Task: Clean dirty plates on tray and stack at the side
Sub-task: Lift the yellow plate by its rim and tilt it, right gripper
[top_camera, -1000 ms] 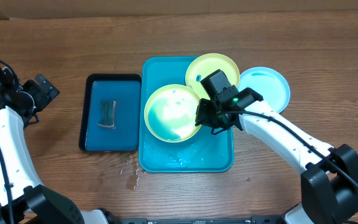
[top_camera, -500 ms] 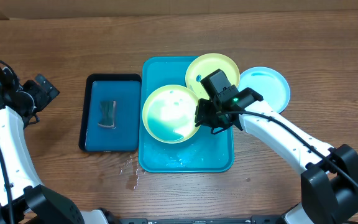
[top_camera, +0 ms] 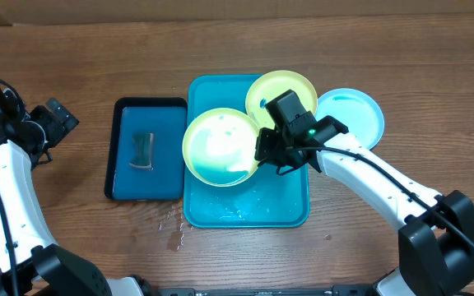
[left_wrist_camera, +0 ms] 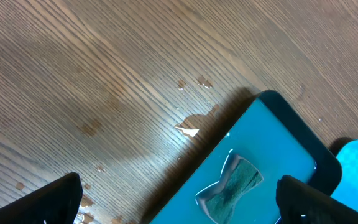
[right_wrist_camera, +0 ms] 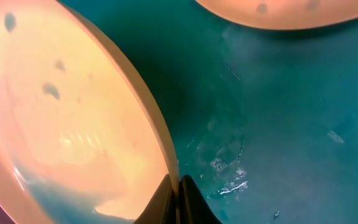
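Observation:
My right gripper [top_camera: 263,153] is shut on the right rim of a pale yellow-green plate [top_camera: 220,146] and holds it tilted over the left half of the turquoise tray [top_camera: 278,205]. The right wrist view shows the plate [right_wrist_camera: 67,124] with small blue smears and the rim pinched between my fingertips [right_wrist_camera: 178,198]. A second yellow-green plate [top_camera: 280,92] lies at the tray's back right corner. A light blue plate [top_camera: 354,115] lies on the table right of the tray. My left gripper [top_camera: 56,115] is open and empty at the far left.
A smaller dark-blue tray [top_camera: 167,111] with a green sponge [top_camera: 142,150] in water stands left of the turquoise tray. Its sponge [left_wrist_camera: 232,183] shows in the left wrist view. Water drops [top_camera: 171,222] lie on the wood in front.
My right gripper has moved slightly left with the yellow-green plate, which now reaches over the tray's left edge. The left arm has not moved.

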You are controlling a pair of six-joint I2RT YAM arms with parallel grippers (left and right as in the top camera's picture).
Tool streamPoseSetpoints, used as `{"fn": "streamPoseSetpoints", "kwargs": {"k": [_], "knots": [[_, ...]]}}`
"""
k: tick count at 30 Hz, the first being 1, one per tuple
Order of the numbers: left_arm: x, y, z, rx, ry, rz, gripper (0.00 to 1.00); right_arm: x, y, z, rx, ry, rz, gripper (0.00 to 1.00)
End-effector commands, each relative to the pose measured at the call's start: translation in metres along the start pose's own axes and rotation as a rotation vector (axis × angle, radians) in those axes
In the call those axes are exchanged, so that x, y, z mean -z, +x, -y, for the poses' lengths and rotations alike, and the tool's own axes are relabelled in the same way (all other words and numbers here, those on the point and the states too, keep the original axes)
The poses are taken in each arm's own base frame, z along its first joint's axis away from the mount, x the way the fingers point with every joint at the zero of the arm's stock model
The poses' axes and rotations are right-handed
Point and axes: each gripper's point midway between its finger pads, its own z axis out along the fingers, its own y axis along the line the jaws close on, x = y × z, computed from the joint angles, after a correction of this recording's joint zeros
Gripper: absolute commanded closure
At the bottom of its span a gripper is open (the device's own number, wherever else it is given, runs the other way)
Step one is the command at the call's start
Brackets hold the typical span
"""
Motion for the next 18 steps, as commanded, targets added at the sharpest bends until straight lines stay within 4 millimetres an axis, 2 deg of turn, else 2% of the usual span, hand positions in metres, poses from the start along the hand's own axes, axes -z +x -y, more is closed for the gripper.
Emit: {"fn": "streamPoseSetpoints", "kwargs": {"k": [1,9,18], "knots": [[-0.002,0.001,0.002,0.008,0.010,-0.007,0.00,0.019,-0.012,-0.020,0.007,-0.069,0.050,0.96],[-0.002,0.001,0.002,0.008,0.010,-0.007,0.00,0.020,-0.022,-0.030,-0.057,-0.109,0.088,0.96],[-0.002,0.001,0.002,0.008,0.010,-0.007,0.01,0.024,-0.042,-0.044,-0.067,-0.146,0.196,0.96]]}}
